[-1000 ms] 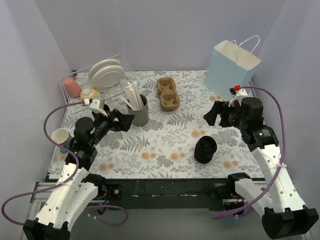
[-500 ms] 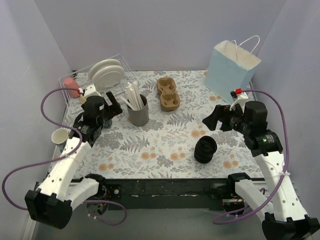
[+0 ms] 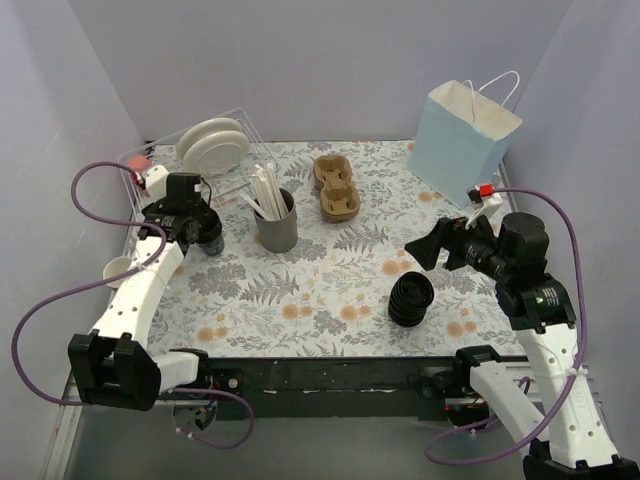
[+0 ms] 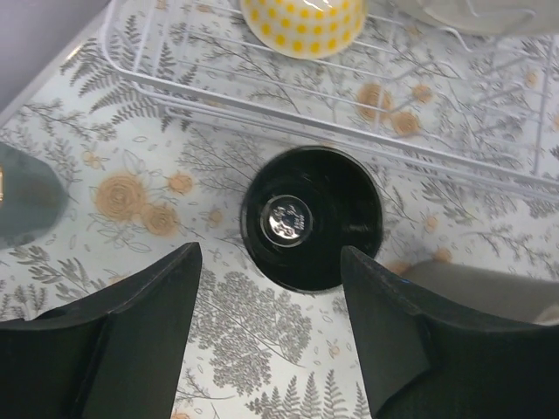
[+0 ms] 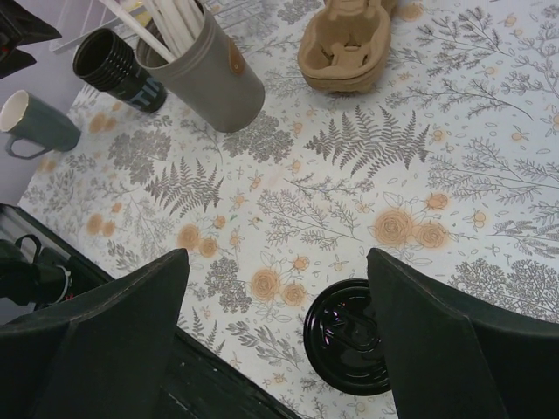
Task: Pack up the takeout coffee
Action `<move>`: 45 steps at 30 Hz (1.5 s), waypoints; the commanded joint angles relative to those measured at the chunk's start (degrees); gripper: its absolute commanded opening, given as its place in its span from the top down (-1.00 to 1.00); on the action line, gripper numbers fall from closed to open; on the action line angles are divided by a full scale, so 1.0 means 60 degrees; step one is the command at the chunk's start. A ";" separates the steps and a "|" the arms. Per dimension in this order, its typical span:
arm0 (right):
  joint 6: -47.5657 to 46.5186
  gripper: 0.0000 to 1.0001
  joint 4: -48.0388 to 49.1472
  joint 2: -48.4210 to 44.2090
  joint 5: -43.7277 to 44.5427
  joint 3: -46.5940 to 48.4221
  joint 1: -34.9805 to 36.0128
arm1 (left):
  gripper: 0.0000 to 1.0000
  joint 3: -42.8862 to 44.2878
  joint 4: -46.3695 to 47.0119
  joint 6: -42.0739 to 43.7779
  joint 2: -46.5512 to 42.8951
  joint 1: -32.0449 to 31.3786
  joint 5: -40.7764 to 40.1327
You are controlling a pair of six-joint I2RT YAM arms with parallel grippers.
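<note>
**Left gripper right over the open cup**

The floral table (image 3: pixel 330 280) has a pale blue paper bag (image 3: pixel 460 140) at the back right and a wire rack (image 4: pixel 454 96) at the back left.

The left gripper (image 4: pixel 269 251) slants down with its fingers spread and nothing clamped. The black coffee cup (image 4: pixel 312 218) stands upright directly under it, showing in the gap between the two fingers. It's nearer one finger than the other, and that finger's tip overlaps the rim in the wrist view, so I can't tell if they touch. The cup is open-topped, and you can see right down to its shiny bottom. It sits just in front of the rack and just left of the gray holder (image 3: pixel 278 228) full of straws.

The right gripper (image 5: pixel 278 257) is also spread wide and holds nothing. It hangs over the front right of the table, well apart from the cup. The ribbed stack of black lids (image 3: pixel 411 298) is just below it.
</note>
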 commanded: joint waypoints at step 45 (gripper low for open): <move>-0.0552 -0.47 0.0771 -0.0301 -0.0864 -0.0291 0.0041 | 0.57 -0.0395 0.0852 0.1006 0.1385 0.1020 0.0853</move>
